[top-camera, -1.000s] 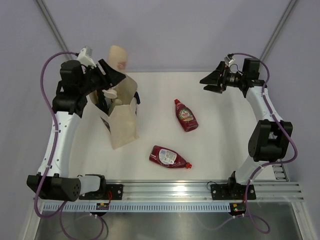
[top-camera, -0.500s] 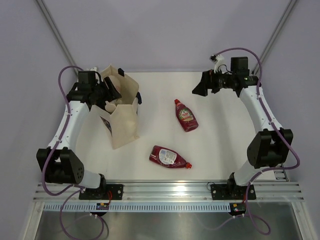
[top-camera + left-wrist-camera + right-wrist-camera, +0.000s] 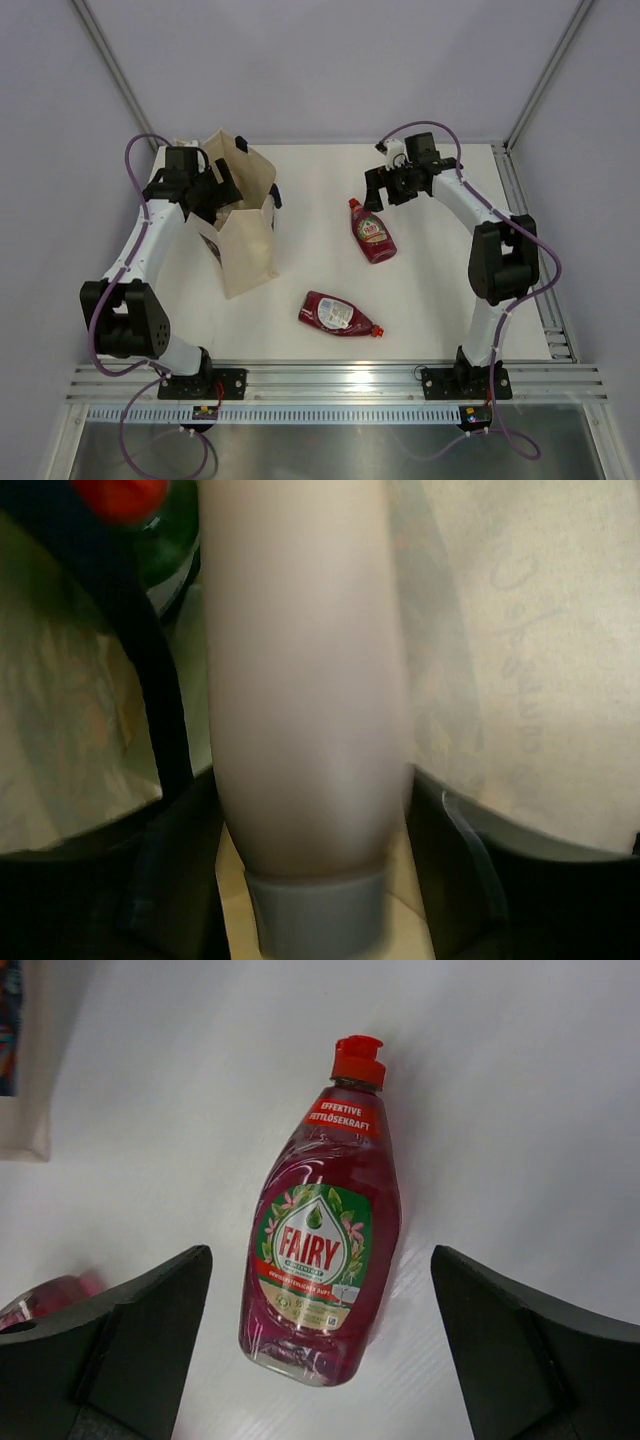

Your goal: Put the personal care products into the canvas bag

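Observation:
The cream canvas bag (image 3: 250, 240) stands upright at the left. My left gripper (image 3: 208, 192) is down in its mouth. In the left wrist view the left gripper (image 3: 312, 780) is open around a beige-pink bottle (image 3: 305, 680) with a grey cap, canvas wall (image 3: 520, 680) on the right. A green bottle with a red cap (image 3: 165, 550) lies deeper inside. My right gripper (image 3: 378, 190) hovers open over a dark red bottle (image 3: 372, 232); seen from the wrist, that bottle (image 3: 320, 1230) lies between the spread fingers of the right gripper (image 3: 320, 1260). A second dark red bottle (image 3: 338, 313) lies nearer the front.
A navy handle (image 3: 150, 680) hangs inside the bag beside the beige-pink bottle. The bag's corner (image 3: 25, 1110) shows left of the right gripper. A white tabletop (image 3: 440, 290) carries everything, with grey walls and metal frame posts around it and a rail (image 3: 340, 378) at the near edge.
My left gripper went down into the bag with the beige-pink bottle and its jaws spread apart. The right arm swung left, open, to above the upper dark red bottle.

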`<state>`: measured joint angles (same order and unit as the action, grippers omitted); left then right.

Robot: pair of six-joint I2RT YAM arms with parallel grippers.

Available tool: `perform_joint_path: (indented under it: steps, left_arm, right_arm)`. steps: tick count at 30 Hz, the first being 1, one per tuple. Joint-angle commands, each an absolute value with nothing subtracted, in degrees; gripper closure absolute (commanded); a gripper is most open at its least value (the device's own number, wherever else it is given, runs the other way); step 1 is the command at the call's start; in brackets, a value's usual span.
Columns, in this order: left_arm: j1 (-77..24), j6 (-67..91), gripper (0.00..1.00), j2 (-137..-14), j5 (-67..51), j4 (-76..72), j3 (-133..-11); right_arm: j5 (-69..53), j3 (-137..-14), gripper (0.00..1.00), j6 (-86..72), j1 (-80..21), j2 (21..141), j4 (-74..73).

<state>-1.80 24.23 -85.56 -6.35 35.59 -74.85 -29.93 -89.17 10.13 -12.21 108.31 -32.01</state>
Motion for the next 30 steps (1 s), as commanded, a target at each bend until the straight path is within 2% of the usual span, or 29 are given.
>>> perform_joint_path:
  steps: [1, 2, 3, 14, 19, 23, 30]
  left_arm:
    - [-1.67, 21.63, 0.09, -81.41, -4.92, 26.11, -73.93]
    - [-1.67, 21.01, 0.02, -80.43, -4.92, 25.84, -73.83]
    - [-1.67, 20.31, 0.01, -79.38, -5.36, 25.06, -73.83]
    - [-1.67, 20.03, 0.01, -66.02, -14.23, 19.25, -77.61]
    - [-1.67, 24.25, 0.01, -59.61, -20.28, 13.28, -74.98]
    - [-1.67, 27.68, 0.01, -56.78, -21.97, 13.18, -74.71]
    - [-4.30, 36.56, 0.01, -55.11, -26.98, 8.18, -70.14]
  right_arm:
    - [-11.18, -93.43, 0.00, 7.47, -17.92, 110.82, -32.78]
    - [-6.20, -92.91, 0.01, 6.34, -18.97, 111.18, -32.35]
    - [-3.98, -92.20, 0.00, 5.72, -19.85, 111.79, -31.56]
    - [6.94, -87.37, 0.00, 5.79, -24.87, 112.41, -34.89]
    - [1.95, -86.75, 0.00, 5.54, -24.96, 114.87, -38.40]
    - [-6.05, -83.94, 0.00, 4.13, -24.96, 110.84, -37.62]
    - [-4.13, -80.70, 0.01, 5.10, -25.05, 114.17, -38.93]
